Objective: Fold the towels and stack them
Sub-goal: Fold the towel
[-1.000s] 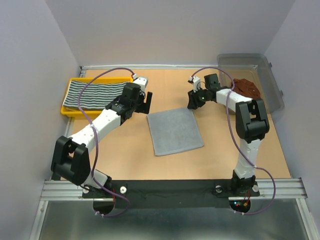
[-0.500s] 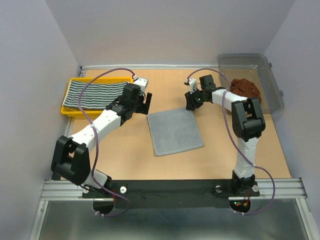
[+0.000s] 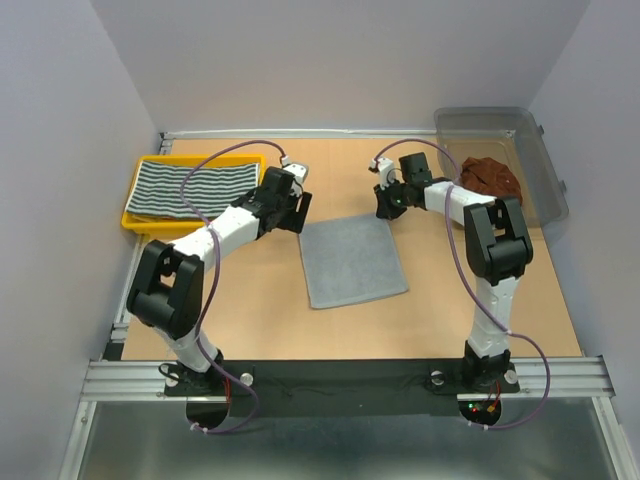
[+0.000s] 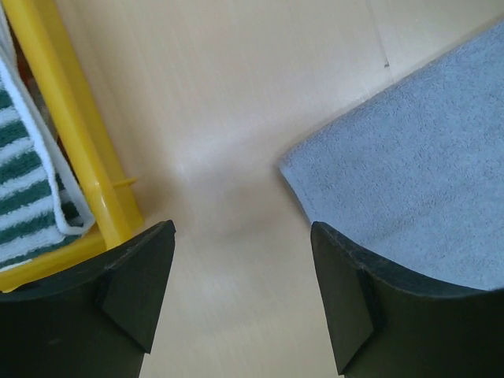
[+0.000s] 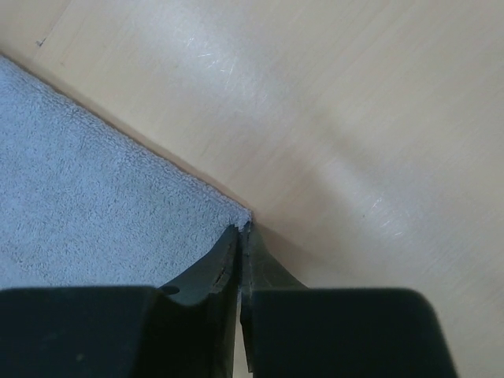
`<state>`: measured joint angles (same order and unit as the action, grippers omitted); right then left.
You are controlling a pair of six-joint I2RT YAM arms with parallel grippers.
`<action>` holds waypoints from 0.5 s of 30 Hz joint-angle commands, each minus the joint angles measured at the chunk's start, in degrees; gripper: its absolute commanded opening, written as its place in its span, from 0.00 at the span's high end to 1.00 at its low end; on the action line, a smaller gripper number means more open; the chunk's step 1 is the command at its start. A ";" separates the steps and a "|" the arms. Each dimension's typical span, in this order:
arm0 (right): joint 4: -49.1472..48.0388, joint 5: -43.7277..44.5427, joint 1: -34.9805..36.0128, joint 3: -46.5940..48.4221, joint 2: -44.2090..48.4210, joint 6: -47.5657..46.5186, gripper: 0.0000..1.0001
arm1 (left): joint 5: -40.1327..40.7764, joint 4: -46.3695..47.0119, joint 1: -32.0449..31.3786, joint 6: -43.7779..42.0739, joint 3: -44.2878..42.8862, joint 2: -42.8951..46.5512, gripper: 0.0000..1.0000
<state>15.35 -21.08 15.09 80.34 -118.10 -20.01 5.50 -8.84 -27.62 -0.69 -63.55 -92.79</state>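
The right gripper had its jaws drawn in to a thin slit on the very tip of the far right corner of the grey towel, and it appeared to have pinched that tip, though how much cloth was caught could not be told. The left gripper stood wide and held nothing, low over the bare table, with the towel's far left corner just ahead of its fingers and not yet between them.

The grey towel itself lay flat and unfolded in a single layer at the middle of the table. At the far left corner a dark-and-white striped towel rested folded in the yellow tray, which looked like the start of the stack. At the far right corner a rust-brown towel sat bunched in the clear bin, untouched.

By that layout, one towel was done, the grey one was only at its first grasp, and folding, stacking and the brown towel all remained.
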 commanded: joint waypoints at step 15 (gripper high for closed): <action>3.01 2.10 0.99 -3.69 0.60 -1.96 0.99 | -5.23 -9.35 0.19 -4.41 -19.24 -18.47 0.39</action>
<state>14.35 -21.08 15.40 78.89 -117.25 -20.86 2.00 -15.27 -27.62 -3.31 -79.59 -111.87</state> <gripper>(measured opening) 0.034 0.620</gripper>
